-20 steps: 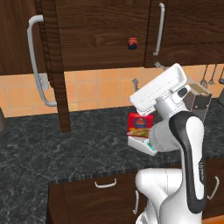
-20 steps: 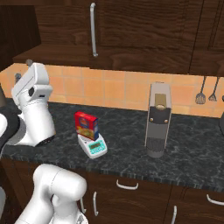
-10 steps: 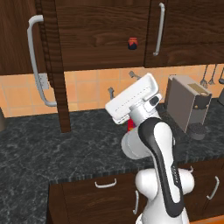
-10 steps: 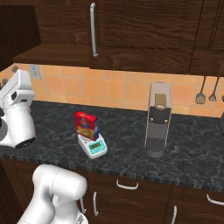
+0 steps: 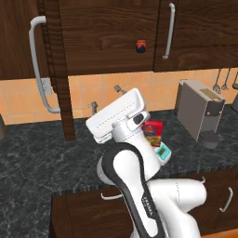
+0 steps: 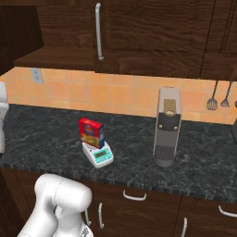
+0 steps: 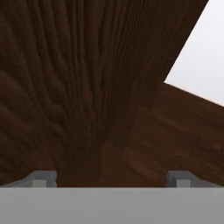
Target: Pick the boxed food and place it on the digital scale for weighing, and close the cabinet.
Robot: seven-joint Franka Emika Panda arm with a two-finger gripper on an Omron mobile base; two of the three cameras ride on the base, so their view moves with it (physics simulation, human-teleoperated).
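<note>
The boxed food (image 5: 153,132) (image 6: 91,133), red-fronted with blue sides, stands upright on the digital scale (image 5: 162,153) (image 6: 98,155) on the dark counter, and nothing holds it. The cabinet (image 5: 107,32) (image 6: 139,32) hangs above. Its left door (image 5: 58,69) stands open, edge-on, with a long grey bar handle (image 5: 38,65). My white hand (image 5: 116,116) is left of the box, turned toward that door. In the hand view my gripper (image 7: 111,177) is open and empty, its fingertips (image 7: 41,177) wide apart, close to dark wood (image 7: 78,87).
A large grey coffee machine (image 5: 200,114) (image 6: 166,127) stands right of the scale. A small dark red jar (image 5: 141,45) shows at cabinet height. Utensils (image 6: 213,99) hang on the tiled wall at the right. Lower drawers (image 6: 139,203) run under the counter edge.
The arm has swung left, away from the scale and toward the open cabinet door. The boxed food stays on the scale.
</note>
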